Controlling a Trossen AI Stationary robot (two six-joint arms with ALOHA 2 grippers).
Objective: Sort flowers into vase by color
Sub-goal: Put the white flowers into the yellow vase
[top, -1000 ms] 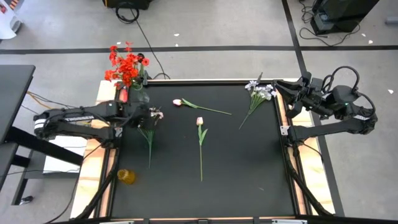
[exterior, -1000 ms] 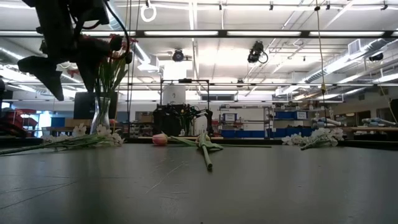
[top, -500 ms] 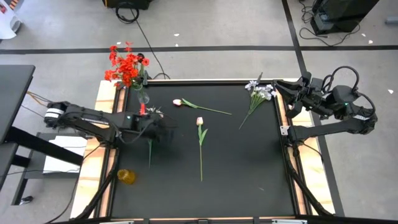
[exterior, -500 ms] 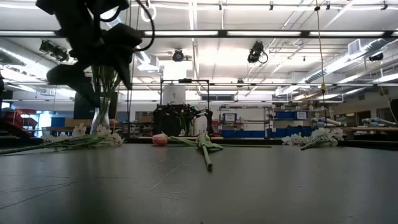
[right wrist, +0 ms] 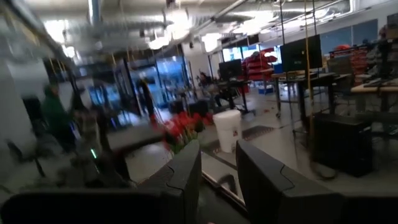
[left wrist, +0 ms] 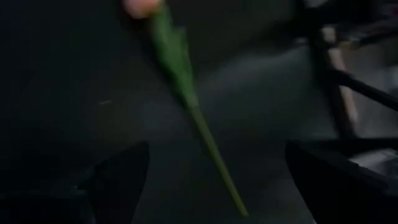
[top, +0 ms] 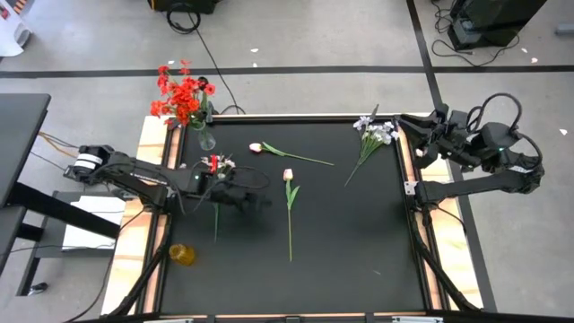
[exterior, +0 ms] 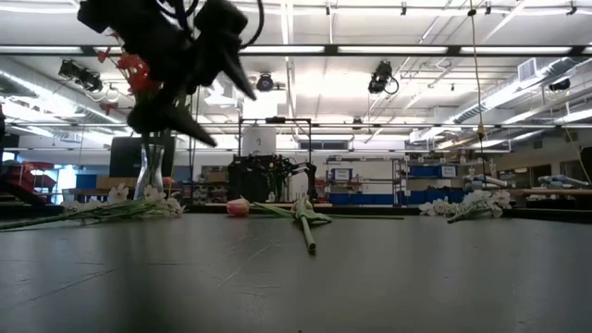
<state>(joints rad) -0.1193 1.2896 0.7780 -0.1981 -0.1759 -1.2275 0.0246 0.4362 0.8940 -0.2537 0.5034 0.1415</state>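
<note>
My left gripper [top: 260,201] hangs open above the mat, between a white spray [top: 215,179] and the middle pink tulip [top: 289,193]. In its wrist view, that tulip's stem [left wrist: 186,93] lies on the mat ahead of the open fingers [left wrist: 118,180]. A second pink tulip [top: 269,149] lies farther back. Another white spray [top: 372,139] lies near the right edge. A glass vase [top: 206,139] at the far left corner holds red flowers [top: 182,97]. My right gripper [right wrist: 217,168] waits raised at the far right corner, its fingers a narrow gap apart.
A small yellow object [top: 182,254] sits at the mat's near left edge. The low view shows the vase [exterior: 153,171] behind my left gripper [exterior: 208,102]. The near half of the mat [top: 359,242] is bare. People and furniture show in the room beyond.
My left arm has swung away from the vase at the far left corner toward the table's middle. It passed over the left white spray toward the middle tulip. No flower has moved.
</note>
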